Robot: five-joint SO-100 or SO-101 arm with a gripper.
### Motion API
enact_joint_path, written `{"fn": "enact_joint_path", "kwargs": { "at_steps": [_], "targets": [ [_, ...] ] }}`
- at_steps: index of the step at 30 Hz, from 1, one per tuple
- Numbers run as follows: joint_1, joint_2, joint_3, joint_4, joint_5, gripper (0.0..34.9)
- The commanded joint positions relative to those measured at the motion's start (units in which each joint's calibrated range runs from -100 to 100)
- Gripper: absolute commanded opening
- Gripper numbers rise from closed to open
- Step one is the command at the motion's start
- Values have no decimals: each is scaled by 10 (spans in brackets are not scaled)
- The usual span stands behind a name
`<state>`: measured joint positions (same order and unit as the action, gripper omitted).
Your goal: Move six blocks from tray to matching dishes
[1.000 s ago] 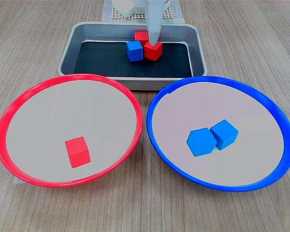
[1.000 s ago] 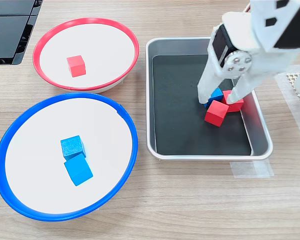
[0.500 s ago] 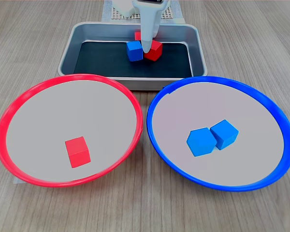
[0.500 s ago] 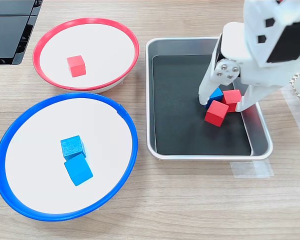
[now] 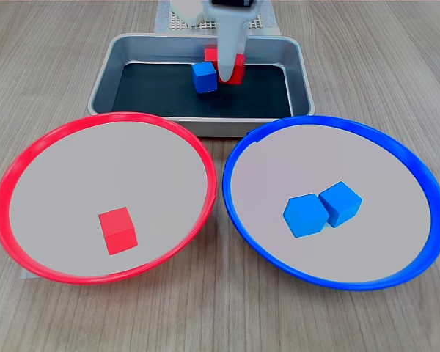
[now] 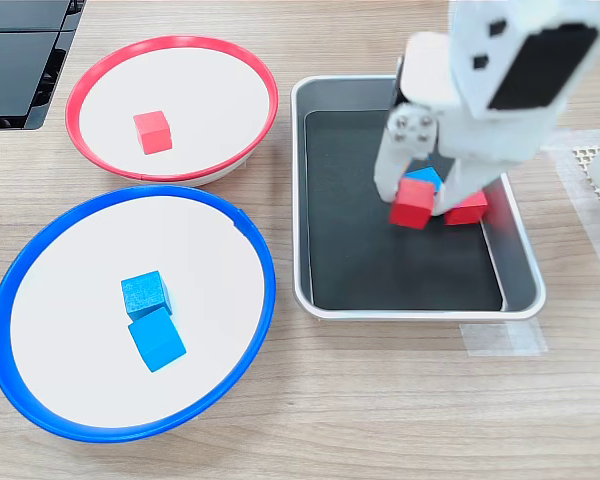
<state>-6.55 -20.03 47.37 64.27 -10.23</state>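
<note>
Halfway: one red cube [image 5: 118,229] in red-rimmed dish [image 5: 29,161], two blue cubes [image 5: 322,208] in blue-rimmed dish [image 5: 418,183]. Tool [image 6: 417,200] clamped on red block [image 6: 412,203], raised over tray [image 6: 520,290]; blue block [image 5: 204,77] and second red block [image 6: 468,209] left inside.

White plastic arm [image 6: 485,75], black panels, round silver screws

No readable text, labels, brands, numbers or signs in either exterior view; all visible surfaces unmarked.
</note>
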Motion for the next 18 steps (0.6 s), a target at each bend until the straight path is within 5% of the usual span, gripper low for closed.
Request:
{"fn": "enact_joint_path", "kwargs": {
  "at_steps": [1,11,14,16,18],
  "targets": [
    [82,23,-213,33,21,2],
    [195,325,-553,-53,36,5],
    [201,353,-534,-108,61,155],
    [201,347,-521,-118,65,186],
    [198,324,-500,-117,71,179]
  ]
}}
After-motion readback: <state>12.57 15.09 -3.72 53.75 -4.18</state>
